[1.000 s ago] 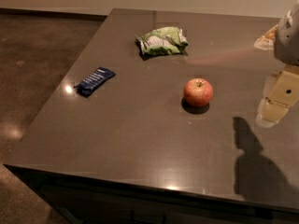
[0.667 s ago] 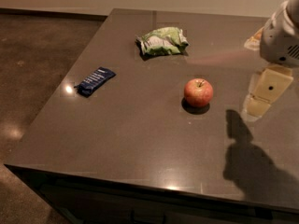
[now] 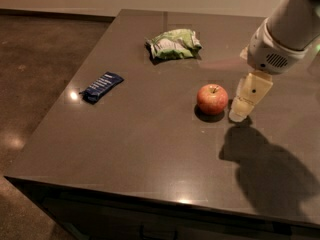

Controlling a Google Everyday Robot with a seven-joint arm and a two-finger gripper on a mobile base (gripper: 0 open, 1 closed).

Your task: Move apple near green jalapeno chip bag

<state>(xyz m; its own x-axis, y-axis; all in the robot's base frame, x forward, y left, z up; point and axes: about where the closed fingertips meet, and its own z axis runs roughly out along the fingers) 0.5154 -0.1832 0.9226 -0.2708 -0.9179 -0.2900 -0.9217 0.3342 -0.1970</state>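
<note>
Camera view puts the apple [image 3: 212, 98] upright on the dark surface [image 3: 150, 149], right of centre, stem up, with its shadow just under it. My gripper [image 3: 240, 110] hangs just beside the apple at its 3 o'clock, tip well above the surface and apart from the fruit; whether the jaws are wide or narrow I cannot tell. The white arm [image 3: 287, 29] slants in from the upper right corner. From the apple, the green jalapeno chip bag [image 3: 174, 44] lies well apart at about 11 o'clock, crumpled, near the far edge. At 9 o'clock, toward the left edge, lies a flat dark blue packet [image 3: 102, 86].
</note>
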